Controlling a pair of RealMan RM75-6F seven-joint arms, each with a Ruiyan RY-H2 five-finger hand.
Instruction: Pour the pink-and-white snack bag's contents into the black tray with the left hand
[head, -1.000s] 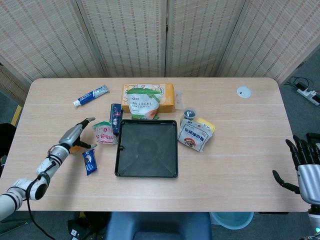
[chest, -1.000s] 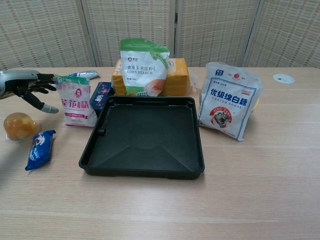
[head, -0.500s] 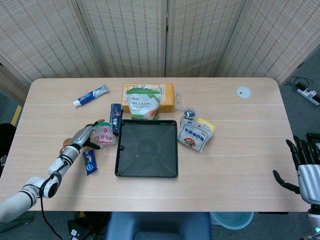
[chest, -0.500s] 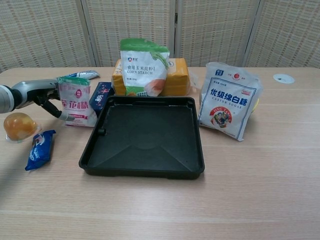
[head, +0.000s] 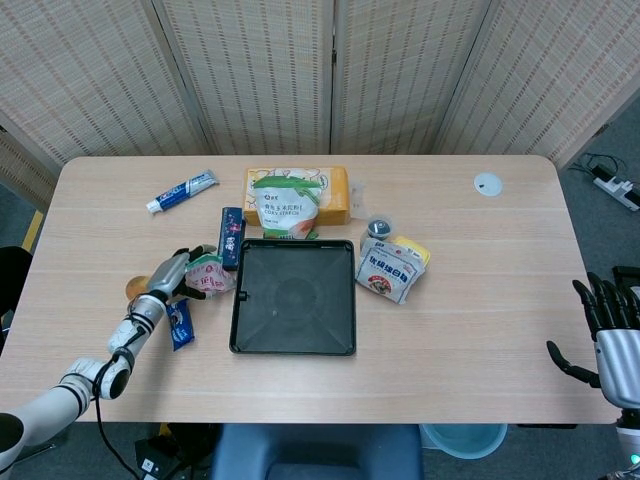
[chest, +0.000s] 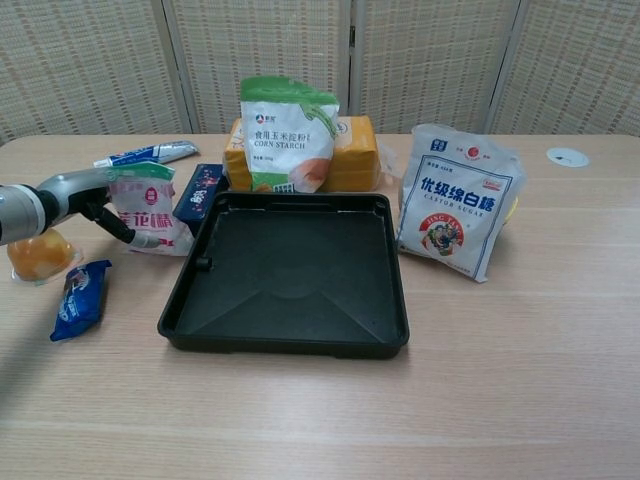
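The pink-and-white snack bag (head: 211, 271) (chest: 151, 207) stands just left of the black tray (head: 295, 300) (chest: 290, 270), leaning a little. My left hand (head: 170, 277) (chest: 92, 196) grips the bag from its left side, fingers behind it and thumb across the front. The tray lies flat at the table's middle with nothing in it. My right hand (head: 610, 322) hangs beyond the table's right edge, fingers apart and holding nothing; the chest view does not show it.
Around the tray stand a corn starch bag (chest: 288, 130), an orange box (head: 335, 190), a castor sugar bag (chest: 455, 205) and a dark blue box (chest: 200, 190). A toothpaste tube (head: 182, 190), a blue packet (chest: 80, 298) and a jelly cup (chest: 38, 255) lie near my left arm.
My left hand has moved right from open air to the snack bag and closed around it; the bag now leans and sits slightly lower. The right hand has not moved.
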